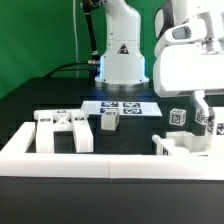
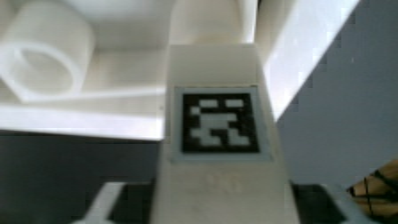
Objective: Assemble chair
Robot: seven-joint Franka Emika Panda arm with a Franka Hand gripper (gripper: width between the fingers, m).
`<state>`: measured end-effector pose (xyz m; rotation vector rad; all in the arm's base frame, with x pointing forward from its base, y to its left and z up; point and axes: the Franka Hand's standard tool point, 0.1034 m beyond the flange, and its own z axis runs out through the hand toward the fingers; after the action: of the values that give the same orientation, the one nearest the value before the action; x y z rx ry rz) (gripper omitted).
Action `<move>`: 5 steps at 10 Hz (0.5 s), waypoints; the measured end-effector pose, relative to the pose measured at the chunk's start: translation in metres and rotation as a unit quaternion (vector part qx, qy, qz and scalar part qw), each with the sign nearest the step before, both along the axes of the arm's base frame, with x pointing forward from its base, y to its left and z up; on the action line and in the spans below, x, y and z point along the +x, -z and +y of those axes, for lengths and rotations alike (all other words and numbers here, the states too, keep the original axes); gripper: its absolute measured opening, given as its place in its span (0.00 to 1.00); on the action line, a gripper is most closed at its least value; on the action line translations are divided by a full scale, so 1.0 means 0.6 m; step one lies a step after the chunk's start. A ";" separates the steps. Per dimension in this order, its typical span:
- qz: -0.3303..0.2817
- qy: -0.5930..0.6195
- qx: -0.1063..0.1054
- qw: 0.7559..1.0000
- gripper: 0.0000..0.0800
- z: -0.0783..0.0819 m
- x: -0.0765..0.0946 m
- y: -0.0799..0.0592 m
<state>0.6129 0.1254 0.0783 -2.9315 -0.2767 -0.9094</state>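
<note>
Pincer: the pincer (image 1: 207, 116) hangs low at the exterior view's right, above the white chair parts lying there.
Pincer state: in the wrist view its fingers (image 2: 118, 200) flank a tagged post, one on each side. Blur hides whether they press on it or stand just off it, so this cannot be told.
Tagged post: the tagged post (image 2: 217, 90) is white and square, with its black-and-white tag facing the wrist camera.
Panel part: the panel part (image 1: 183, 146) is white and rests on the surface (image 1: 30, 104) under the pincer, just behind the border wall (image 1: 100, 165).
Cross-braced frame: the cross-braced frame (image 1: 64, 131) lies at the exterior view's left, well apart from the pincer.
Small tagged block: the small tagged block (image 1: 110, 120) stands between frame and pincer, just before the marker board (image 1: 125, 105).
Second tagged block: the second tagged block (image 1: 178, 117) is near the pincer.
Robot base: the robot base (image 1: 122, 55) stands behind the marker board.
</note>
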 end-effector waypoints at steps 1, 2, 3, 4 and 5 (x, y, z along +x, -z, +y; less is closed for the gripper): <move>0.000 -0.001 -0.001 1.000 0.66 0.000 0.000 0.000; 0.000 -0.003 -0.002 1.000 0.77 0.000 0.000 0.000; 0.003 -0.006 -0.005 1.000 0.77 -0.001 -0.001 0.000; 0.014 -0.010 -0.010 1.000 0.80 -0.007 -0.001 -0.006; 0.012 -0.012 -0.011 1.000 0.81 -0.007 0.002 -0.019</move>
<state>0.6139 0.1213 0.0897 -2.9507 -0.3235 -0.8718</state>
